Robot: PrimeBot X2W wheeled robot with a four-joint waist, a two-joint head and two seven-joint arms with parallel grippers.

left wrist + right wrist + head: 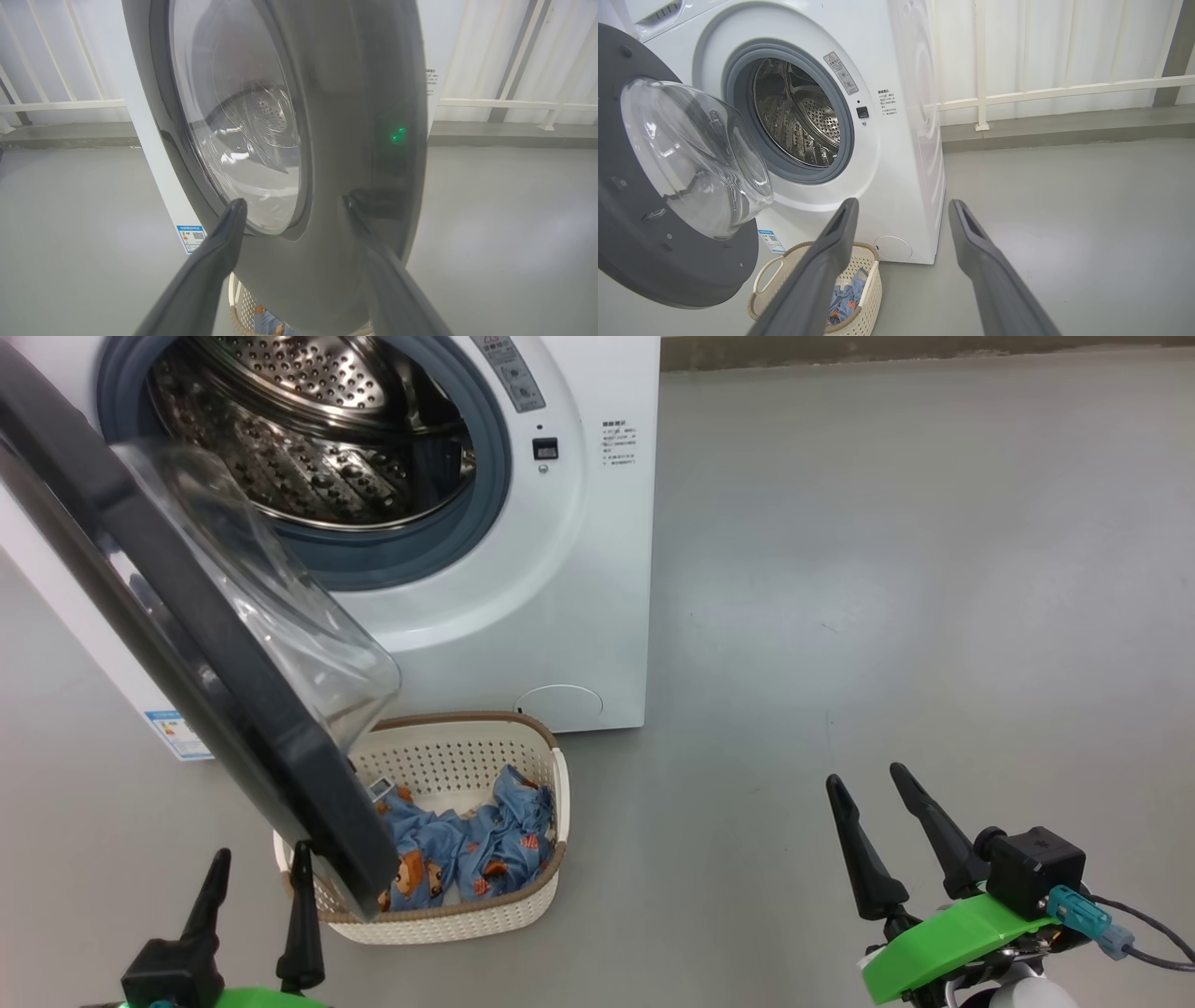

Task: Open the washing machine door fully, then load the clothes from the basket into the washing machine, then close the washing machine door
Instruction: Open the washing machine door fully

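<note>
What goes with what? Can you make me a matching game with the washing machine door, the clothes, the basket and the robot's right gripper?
Things:
1. washing machine door
2. clothes
3. basket
4. right gripper

Where or how:
a. lying in the basket
b. jaws apart, holding nothing
c. swung open
d. standing on the floor in front of the washing machine

Pairs: 1-c, 2-a, 3-d, 4-b

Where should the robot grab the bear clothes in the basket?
Probably pinch the clothes by the raised crumpled fold on their right, coming down from above with the right gripper. The open door overhangs the left part of the basket, so that side is blocked.
</note>
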